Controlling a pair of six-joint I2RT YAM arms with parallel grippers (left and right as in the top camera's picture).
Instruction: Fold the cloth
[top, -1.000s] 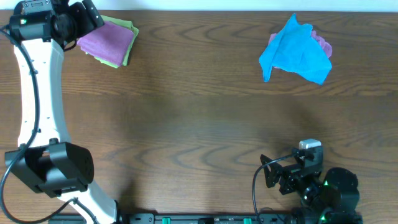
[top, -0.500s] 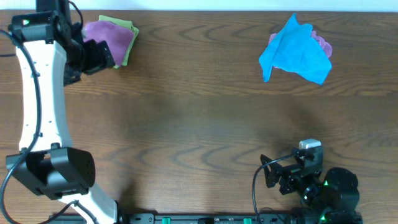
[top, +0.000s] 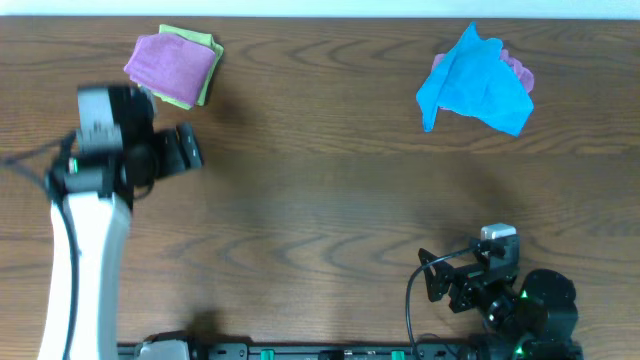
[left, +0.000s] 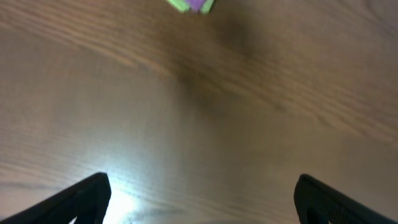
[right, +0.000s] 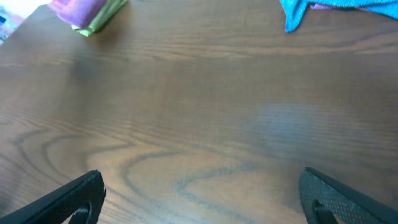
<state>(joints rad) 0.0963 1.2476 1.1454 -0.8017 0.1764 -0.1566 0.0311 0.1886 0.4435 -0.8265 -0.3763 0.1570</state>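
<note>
- The counter (top: 320, 200) is bare wood across its whole middle, from the left edge to the right edge. This leaves broad open room between the two arms.
- The near edge holds the arm bases. The right arm sits folded at the near-right corner.
- The cloth (top: 168, 62) lies at the far-left corner, folded into a compact, roughly square pad. It rests on top of a green cloth (top: 208, 70), which shows along its right and lower sides.
- The left pincer (top: 188, 150) hangs over the counter near the left edge, just on the near side of the cloth and apart from it. In the left wrist view its fingers are spread wide, with only wood grain between them. It holds nothing and touches nothing.
- The right pincer (right: 204, 183) is over the near-right part of the counter, well apart from the cloth. Its fingers are spread wide at both lower corners of the right wrist view. It is empty, with bare wood under it.
- A blue cloth (top: 475, 85) lies crumpled near the far-right corner. A pinkish cloth (top: 518, 70) shows from under its right side.
- Nothing stands between the left pincer and the cloth. The blue cloth is well apart from both pincers.
</note>
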